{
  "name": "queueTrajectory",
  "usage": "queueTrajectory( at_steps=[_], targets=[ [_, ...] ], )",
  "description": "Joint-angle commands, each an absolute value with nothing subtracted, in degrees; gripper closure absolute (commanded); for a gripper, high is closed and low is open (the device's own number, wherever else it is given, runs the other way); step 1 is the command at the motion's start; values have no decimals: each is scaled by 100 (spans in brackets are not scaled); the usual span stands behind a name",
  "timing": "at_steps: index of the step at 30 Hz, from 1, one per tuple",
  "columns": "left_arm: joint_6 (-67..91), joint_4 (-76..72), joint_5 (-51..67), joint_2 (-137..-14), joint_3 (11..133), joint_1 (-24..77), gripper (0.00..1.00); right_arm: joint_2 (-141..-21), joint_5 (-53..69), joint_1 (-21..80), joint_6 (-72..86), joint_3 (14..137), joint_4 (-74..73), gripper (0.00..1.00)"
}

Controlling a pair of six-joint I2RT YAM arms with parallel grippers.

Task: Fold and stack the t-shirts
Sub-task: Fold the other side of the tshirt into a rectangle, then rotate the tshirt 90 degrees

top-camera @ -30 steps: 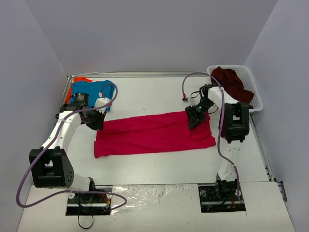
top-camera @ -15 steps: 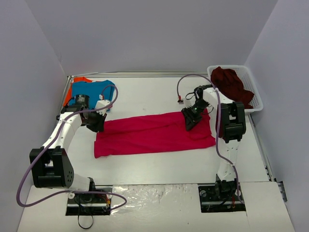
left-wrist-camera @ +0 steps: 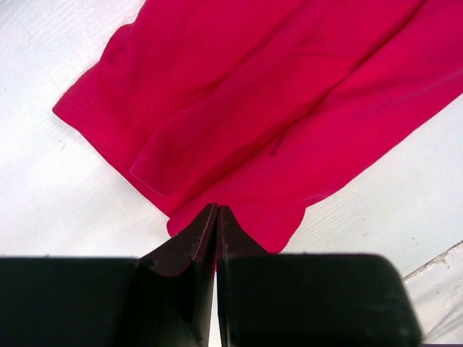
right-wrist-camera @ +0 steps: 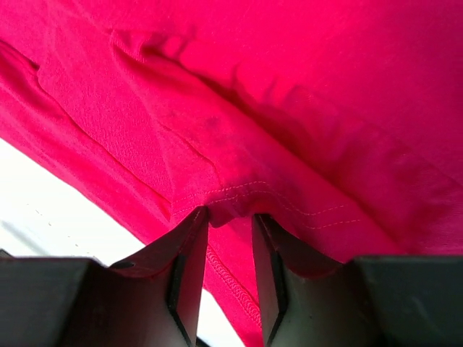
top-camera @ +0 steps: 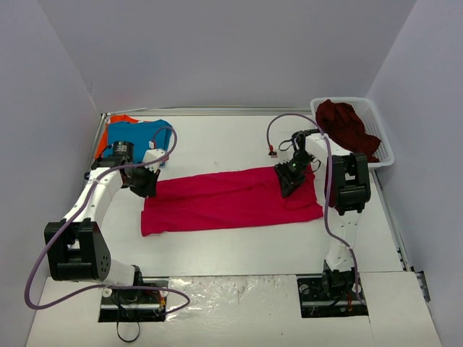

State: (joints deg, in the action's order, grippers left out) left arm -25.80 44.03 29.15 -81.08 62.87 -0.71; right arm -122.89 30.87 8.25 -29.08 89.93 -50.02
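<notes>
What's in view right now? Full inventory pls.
crimson-pink t-shirt: 1, crimson-pink, long strip laid mid-table
blue t-shirt: 1, blue, far-left corner, on top of the orange one
orange t-shirt: 1, orange, far-left corner, mostly covered
maroon t-shirt: 1, dark maroon, bunched in the basket
basket: 1, white mesh, far-right edge
table: 1, white
left hand: 1, black, shut and empty above the crimson-pink t-shirt's left end
right hand: 1, black, closing on its right end, hem between the fingers
</notes>
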Motion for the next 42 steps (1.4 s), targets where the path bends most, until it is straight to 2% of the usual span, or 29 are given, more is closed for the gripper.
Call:
queueTrajectory(
  at_steps=[1, 4, 5, 8, 27, 42],
  targets=[
    [-2558, 4421, 3050, -7919, 6275, -79, 98, -12129, 2971, 809, -2830, 9017, -5098, 73],
    [-2558, 4412, 3059, -7928, 6275, -79, 98, -12164, 2971, 852, -2830, 9062, -5106, 83],
    [-2549, 4412, 3059, -7928, 6275, -79, 98, -12155, 2971, 870, -2839, 9053, -5115, 93],
    [-2558, 4403, 3067, -7937, 6275, -79, 98, -12024, 2944, 940, -2856, 9009, -5124, 98],
    [-2575, 4395, 3067, -7928, 6267, -70, 98, -10828, 2426, 1758, -3155, 8228, -5309, 100],
    [-2593, 4438, 3059, -8059, 6267, -79, 98, -11408, 2329, 2443, -3146, 8077, -5133, 99]
  ],
)
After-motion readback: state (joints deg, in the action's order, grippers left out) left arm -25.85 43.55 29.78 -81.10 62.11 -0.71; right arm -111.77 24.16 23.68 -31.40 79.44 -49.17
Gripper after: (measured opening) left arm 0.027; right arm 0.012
